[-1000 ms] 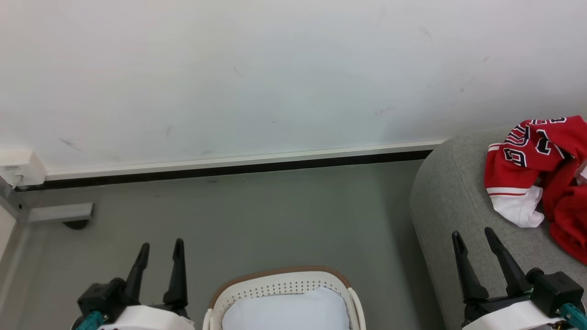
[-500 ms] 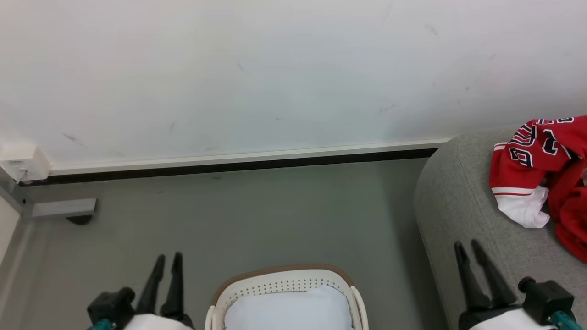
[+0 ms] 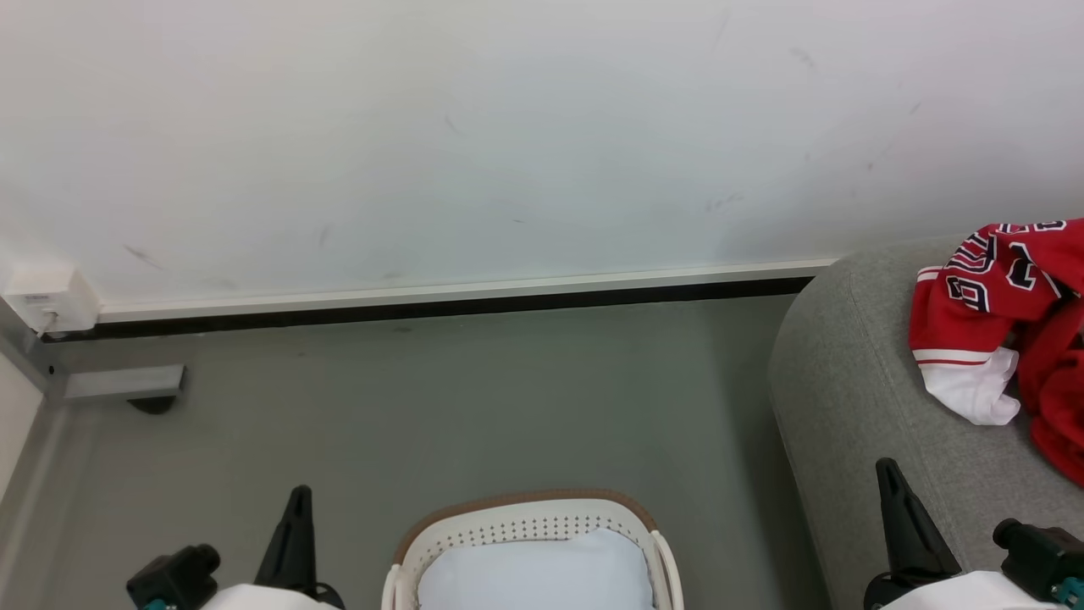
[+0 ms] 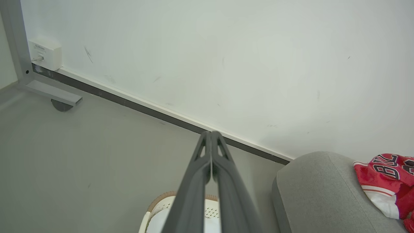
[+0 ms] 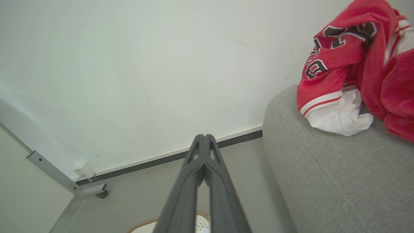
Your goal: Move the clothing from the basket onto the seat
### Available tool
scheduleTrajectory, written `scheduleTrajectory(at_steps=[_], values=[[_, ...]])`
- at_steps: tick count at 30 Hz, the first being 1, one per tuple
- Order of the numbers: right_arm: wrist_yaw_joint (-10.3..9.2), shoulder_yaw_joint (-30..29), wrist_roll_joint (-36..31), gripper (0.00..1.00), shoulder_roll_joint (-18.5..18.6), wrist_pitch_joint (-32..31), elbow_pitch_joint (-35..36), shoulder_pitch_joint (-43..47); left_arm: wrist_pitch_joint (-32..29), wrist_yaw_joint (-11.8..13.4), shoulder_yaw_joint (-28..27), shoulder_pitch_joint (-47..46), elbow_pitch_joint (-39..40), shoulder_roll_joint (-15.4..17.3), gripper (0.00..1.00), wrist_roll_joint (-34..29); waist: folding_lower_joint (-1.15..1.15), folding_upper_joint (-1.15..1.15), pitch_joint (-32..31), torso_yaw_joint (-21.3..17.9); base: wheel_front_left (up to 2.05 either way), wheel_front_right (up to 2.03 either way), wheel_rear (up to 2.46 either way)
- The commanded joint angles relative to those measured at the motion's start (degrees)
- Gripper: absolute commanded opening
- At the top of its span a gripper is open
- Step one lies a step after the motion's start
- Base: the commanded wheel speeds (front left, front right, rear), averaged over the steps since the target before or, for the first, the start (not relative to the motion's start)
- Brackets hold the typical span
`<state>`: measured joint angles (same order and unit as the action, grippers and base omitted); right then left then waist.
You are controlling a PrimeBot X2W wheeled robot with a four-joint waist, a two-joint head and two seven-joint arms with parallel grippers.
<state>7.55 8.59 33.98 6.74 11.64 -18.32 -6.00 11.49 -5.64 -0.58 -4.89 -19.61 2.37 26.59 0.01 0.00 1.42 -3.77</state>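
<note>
Grey seat (image 3: pixel 847 398) holds red clothing (image 3: pixel 991 296); L gripper (image 4: pixel 211 132), R gripper (image 5: pixel 204 136) both closed.

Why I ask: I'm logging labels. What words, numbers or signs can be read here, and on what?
Red jersey on the grey seat: black-and-white letters and numbers, too creased and folded for any whole word or number to be read.
White wall box: small label, too small to read.
</note>
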Motion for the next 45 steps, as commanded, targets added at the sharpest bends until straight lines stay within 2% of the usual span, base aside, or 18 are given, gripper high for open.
scheduleTrajectory(at_steps=[1,22,45], values=[[-0.01,-0.9,2.7,0.00,-0.1,-0.6,1.2,-0.9,-0.7,-0.2,-0.4,-1.0,1.3,0.2,0.00,2.9,0.00,0.00,0.0,0.1,0.00,0.00,0.00],[-0.03,-4.7,18.6,0.00,-0.9,-5.3,2.2,-0.7,-5.5,-0.8,-2.0,-1.1,2.7,0.3,0.00,20.6,0.00,0.00,-0.3,0.8,0.00,0.00,0.00],[-0.05,-8.0,31.7,0.00,-1.8,-9.4,3.0,-0.6,-9.6,-1.1,-3.3,-1.3,3.7,0.5,0.00,35.4,0.00,0.00,-0.5,1.5,0.00,0.00,0.00]])
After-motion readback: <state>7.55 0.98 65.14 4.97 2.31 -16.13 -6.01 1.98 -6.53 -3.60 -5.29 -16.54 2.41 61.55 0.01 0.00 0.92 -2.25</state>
